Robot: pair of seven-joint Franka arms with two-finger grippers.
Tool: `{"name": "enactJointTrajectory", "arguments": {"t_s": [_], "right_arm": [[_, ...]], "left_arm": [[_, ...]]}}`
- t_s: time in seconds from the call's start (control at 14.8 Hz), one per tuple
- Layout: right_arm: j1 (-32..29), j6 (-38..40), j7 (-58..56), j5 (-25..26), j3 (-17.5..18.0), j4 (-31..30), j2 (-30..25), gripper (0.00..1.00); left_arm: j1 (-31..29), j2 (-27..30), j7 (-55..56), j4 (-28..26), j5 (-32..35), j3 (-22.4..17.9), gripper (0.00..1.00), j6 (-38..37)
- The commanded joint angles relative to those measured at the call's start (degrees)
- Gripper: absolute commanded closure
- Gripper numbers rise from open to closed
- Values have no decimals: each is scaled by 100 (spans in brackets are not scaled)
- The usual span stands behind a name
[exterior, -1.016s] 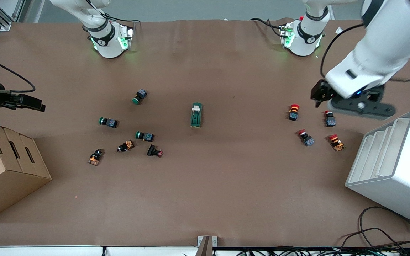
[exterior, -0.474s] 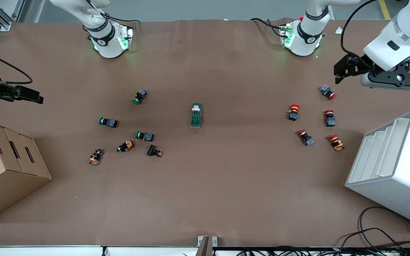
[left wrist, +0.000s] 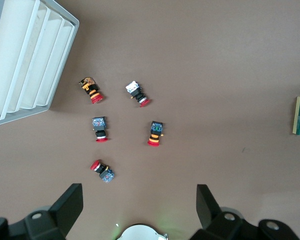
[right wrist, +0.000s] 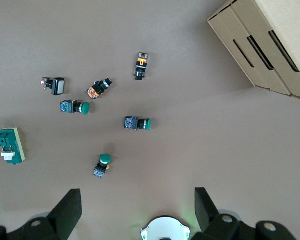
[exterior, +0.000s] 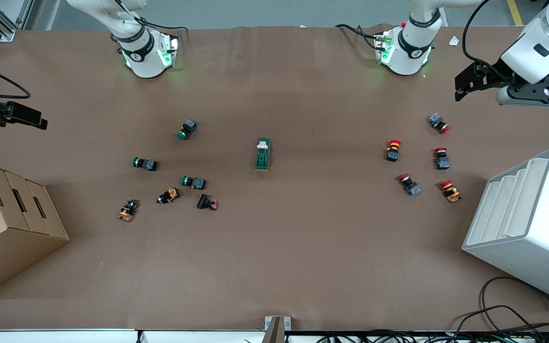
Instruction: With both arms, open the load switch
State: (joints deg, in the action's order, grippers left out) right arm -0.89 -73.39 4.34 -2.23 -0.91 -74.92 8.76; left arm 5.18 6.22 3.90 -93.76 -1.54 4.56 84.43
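Load switch sits untouched mid-frame, front view. Left gripper upper right, right gripper far left edge; both jaws spread, empty, hanging high, probably just staging before approach.

5 red push buttons, 5 green or orange buttons, a black one with a pinkish-red end, cardboard boxes, white rack.
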Motion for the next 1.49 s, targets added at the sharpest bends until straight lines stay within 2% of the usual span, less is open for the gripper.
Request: {"name": "enactJointTrajectory", "arguments": {"t_s": [0.0,0.27,0.41,0.68,1.42], "right_arm": [[-25,71,93,65,65,12,-23,0],[-34,88,110,30,83,-190,-102,0],[-34,-8,102,21,74,-408,-312,0],[-16,-613,84,56,74,-1418,-1146,0],[-7,-465,23,196,74,-1482,-1447,0]], "left_arm": [[-87,55,32,-81,-31,1,0,47],[-96,-85,5,60,39,-8,0,47],[-78,-103,23,130,57,1,0,47],[-69,-103,-47,165,154,18,0,38],[-122,-129,-329,349,373,10,0,-6]]}}
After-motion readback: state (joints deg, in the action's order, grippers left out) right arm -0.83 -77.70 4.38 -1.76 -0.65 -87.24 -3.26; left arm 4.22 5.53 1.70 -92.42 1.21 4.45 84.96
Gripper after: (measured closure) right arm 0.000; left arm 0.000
